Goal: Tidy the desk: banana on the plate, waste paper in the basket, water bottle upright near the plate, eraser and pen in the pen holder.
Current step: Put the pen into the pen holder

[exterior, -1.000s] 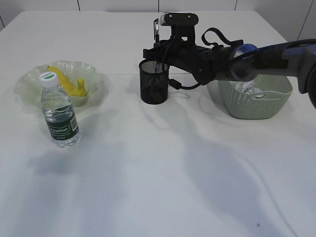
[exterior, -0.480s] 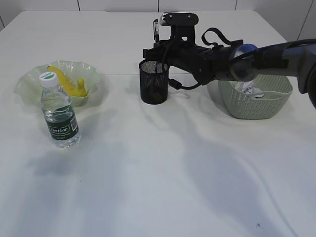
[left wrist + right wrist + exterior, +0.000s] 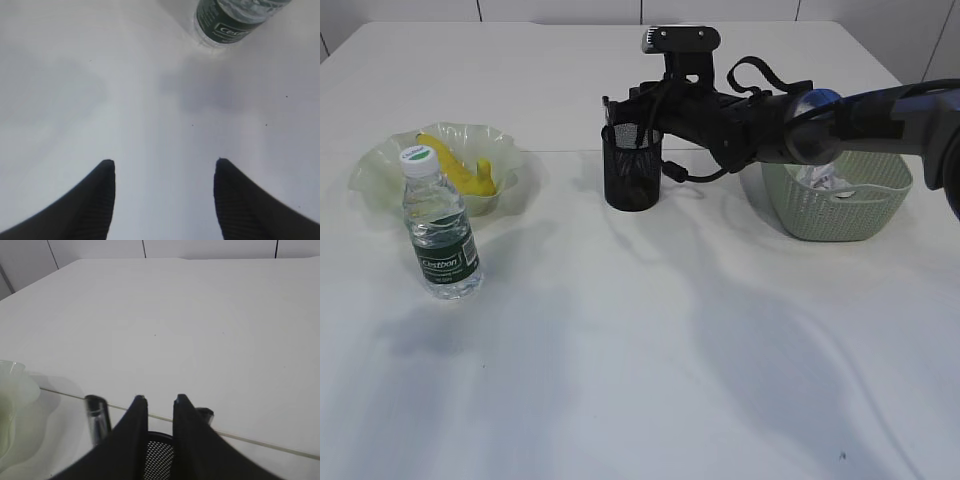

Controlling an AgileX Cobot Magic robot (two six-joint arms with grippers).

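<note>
The right arm (image 3: 790,125) is black with looped cables, a grey camera block, and perhaps a blue joint ring.

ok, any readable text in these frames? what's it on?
"Cestbon": white brand word on the bottle's green label, partly legible.
"CES...": the same label in the left wrist view, cut off.
Smaller print on the label is too small to read.
Nothing else carries text.

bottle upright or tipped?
Upright: the water bottle stands on its base, white cap on top, on the table in front of the plate.
</note>
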